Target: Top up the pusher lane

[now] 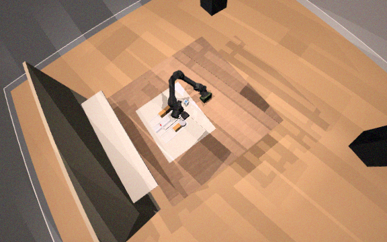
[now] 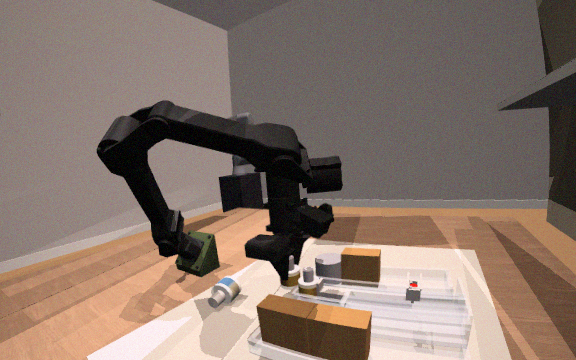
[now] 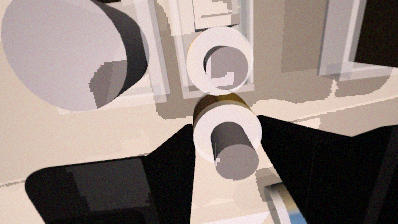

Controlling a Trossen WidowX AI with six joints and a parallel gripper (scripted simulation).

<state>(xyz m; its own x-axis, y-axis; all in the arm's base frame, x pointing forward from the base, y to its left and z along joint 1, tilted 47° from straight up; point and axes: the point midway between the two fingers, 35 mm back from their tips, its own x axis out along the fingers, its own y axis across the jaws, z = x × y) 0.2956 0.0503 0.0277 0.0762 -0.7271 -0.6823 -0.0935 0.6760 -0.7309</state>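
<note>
— Amber-banded jar (image 2: 293, 274), where was it?
— Clamped upright in the gripper (image 2: 288, 276), just left of the lane (image 2: 368, 295) mouth, beside its twin jar (image 2: 308, 282) inside.
— And the blue-banded jar (image 2: 224, 291)?
— Lying on the mat (image 2: 178, 330), farther left.
</note>
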